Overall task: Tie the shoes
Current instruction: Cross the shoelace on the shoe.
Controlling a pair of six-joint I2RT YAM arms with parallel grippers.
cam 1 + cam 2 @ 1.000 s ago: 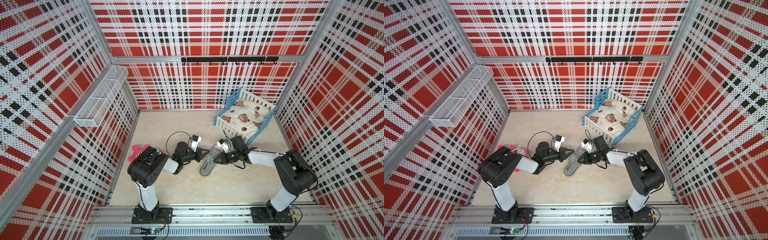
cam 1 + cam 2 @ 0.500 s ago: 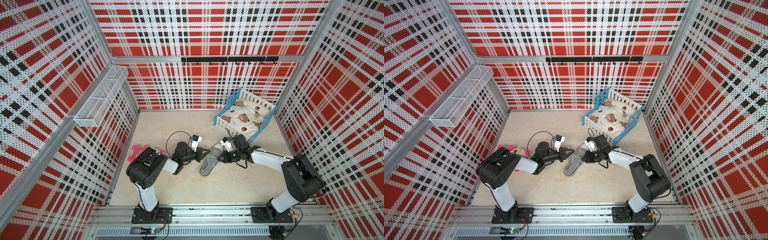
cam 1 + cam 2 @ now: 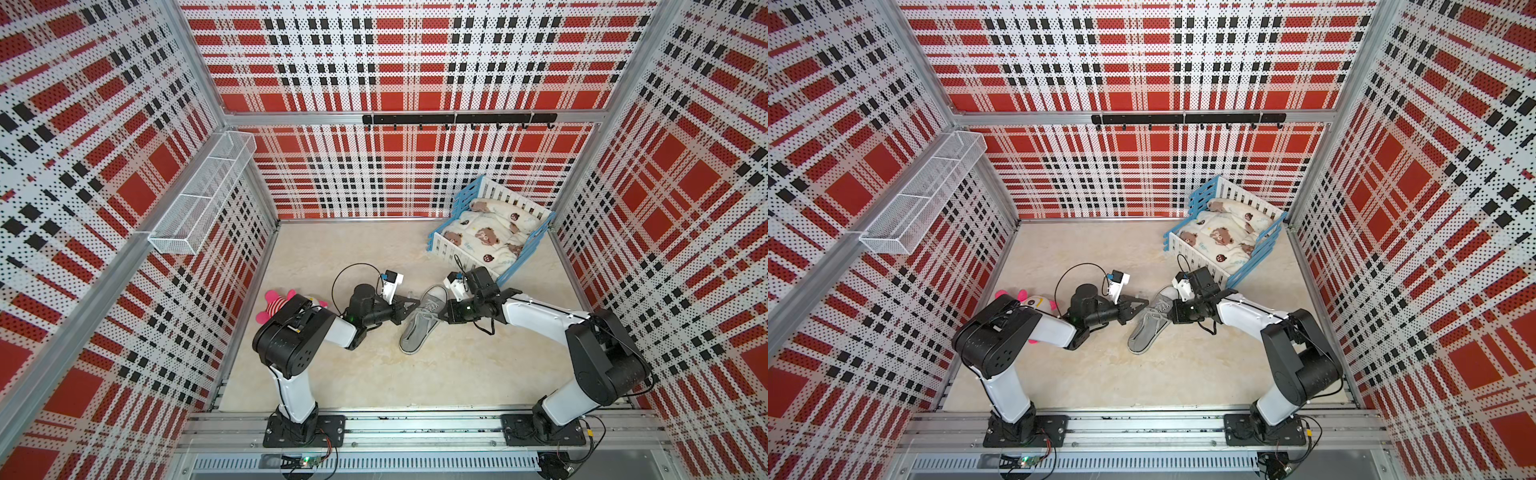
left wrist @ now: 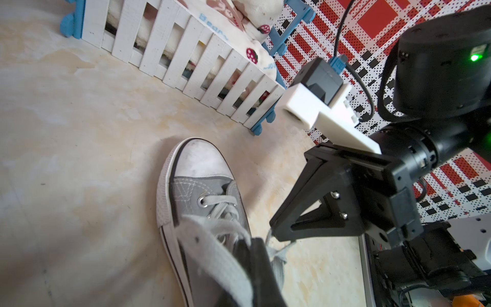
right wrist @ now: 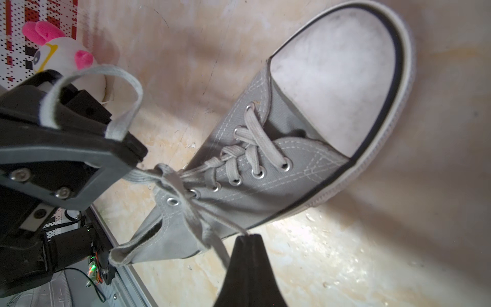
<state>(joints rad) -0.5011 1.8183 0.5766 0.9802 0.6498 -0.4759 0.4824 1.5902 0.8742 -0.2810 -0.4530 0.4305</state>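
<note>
The grey sneaker point(image 3: 420, 323) with a white toe cap lies mid-floor, toe pointing to the back wall; it also shows in the other top view point(image 3: 1147, 326). My left gripper point(image 3: 409, 306) sits at its left side, shut on a pale lace point(image 4: 212, 247). In the right wrist view, a loop of that lace point(image 5: 106, 71) drapes over the left gripper point(image 5: 138, 156). My right gripper point(image 3: 447, 318) is at the shoe's right side, shut on a thin lace strand point(image 5: 225, 223). Both strands run taut from a crossing point(image 5: 170, 175) above the top eyelets.
A pink-striped plush toy point(image 3: 274, 305) lies by the left wall behind my left arm. A blue-and-white toy cot point(image 3: 490, 232) with bedding stands at the back right, close to my right wrist. A wire basket point(image 3: 203, 195) and a hook rail point(image 3: 457, 118) hang on the walls.
My right arm's elbow has swung out to the right and stretched, while its gripper stays at the shoe. The left arm has hardly moved.
</note>
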